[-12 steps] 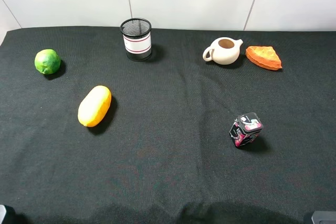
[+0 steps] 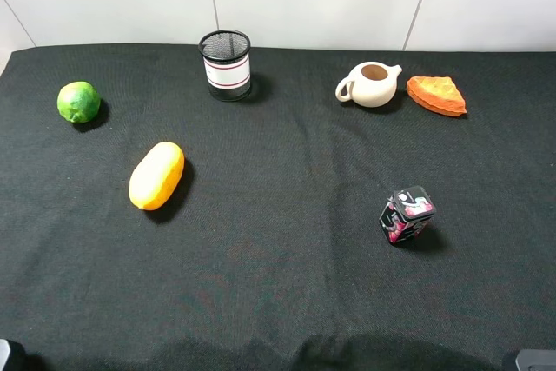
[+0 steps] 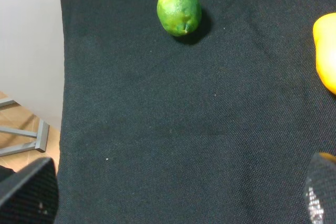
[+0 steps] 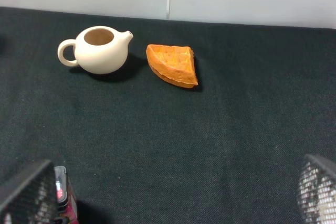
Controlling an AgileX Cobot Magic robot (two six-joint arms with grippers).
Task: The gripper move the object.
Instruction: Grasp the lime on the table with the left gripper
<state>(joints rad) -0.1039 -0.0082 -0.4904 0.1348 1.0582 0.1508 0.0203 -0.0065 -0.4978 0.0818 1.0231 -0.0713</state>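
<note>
Black cloth (image 2: 287,301) carries six items, one of each: yellow fruit (image 2: 156,175), mesh cup (image 2: 226,65) with a white band, cream teapot (image 2: 371,84), orange wedge (image 2: 437,96), printed tin (image 2: 407,214) (print too small to read), green lime (image 2: 78,101). The lime lies at the far left, apart from the yellow fruit. Two claws: left gripper (image 3: 173,195) and right gripper (image 4: 172,192), both released, grasping nothing.

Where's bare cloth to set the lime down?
Widest: middle of the cloth, bordered by yellow fruit, mesh cup, teapot and patterned box. Near strip in front of fruit and box is bare too. Crowded: back right, teapot beside orange wedge.
</note>
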